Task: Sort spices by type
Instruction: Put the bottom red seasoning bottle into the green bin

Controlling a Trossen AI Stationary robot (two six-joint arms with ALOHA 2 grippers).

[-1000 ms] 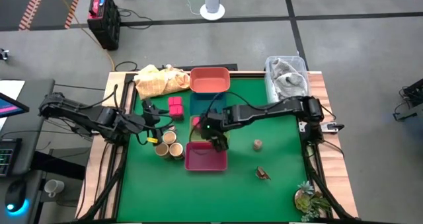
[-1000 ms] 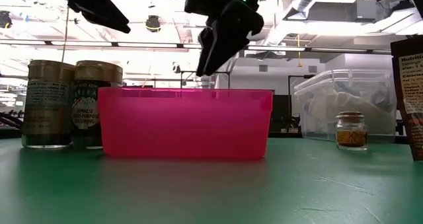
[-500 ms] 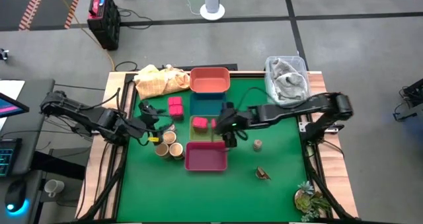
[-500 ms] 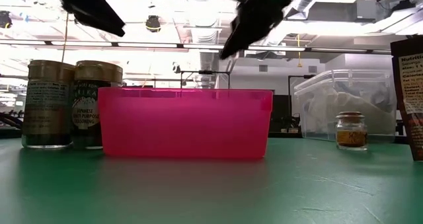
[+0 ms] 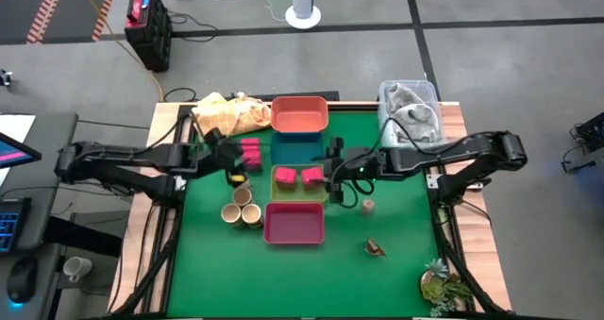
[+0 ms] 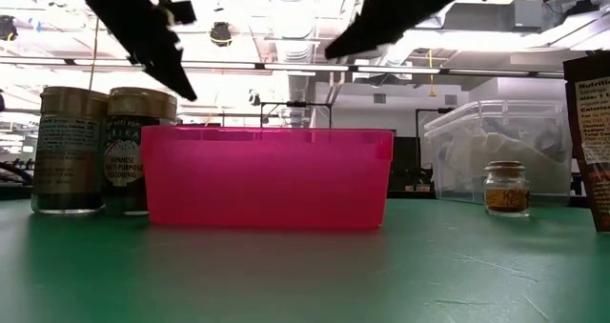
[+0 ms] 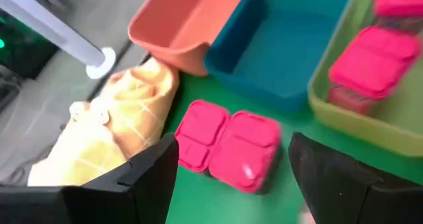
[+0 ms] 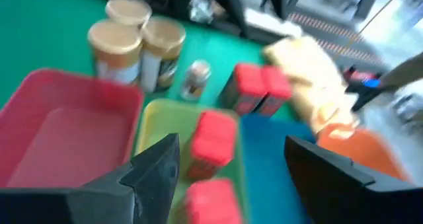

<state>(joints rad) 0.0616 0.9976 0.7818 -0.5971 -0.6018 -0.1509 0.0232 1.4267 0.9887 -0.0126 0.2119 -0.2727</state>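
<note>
Two pink blocks (image 5: 250, 152) lie side by side on the green table, and my left gripper (image 7: 232, 148) hovers open above them with a finger over each side. Two more pink blocks (image 5: 297, 176) lie in the yellow-green tray (image 5: 300, 195). My right gripper (image 5: 332, 174) stands open and empty just right of that tray. Three tan tubs (image 5: 242, 207) stand left of the pink tray (image 5: 294, 227). A small jar (image 8: 196, 75) stands beside the tubs. A small grey-brown knob (image 5: 367, 206) and a dark brown piece (image 5: 376, 248) lie on the right half.
A teal tray (image 5: 297, 148) and an orange tray (image 5: 299, 113) line up behind the yellow-green one. A yellow cloth (image 5: 226, 114) lies at the far left, a clear bin (image 5: 411, 112) at the far right, a green sprig (image 5: 444, 284) at the near right corner.
My right gripper has risen from over the yellow-green tray, drawn back toward the table's right edge and tipped closer to level. A second pink block now shows in that tray. My left gripper has swung toward the far edge and now hangs over the two pink blocks on the table.
</note>
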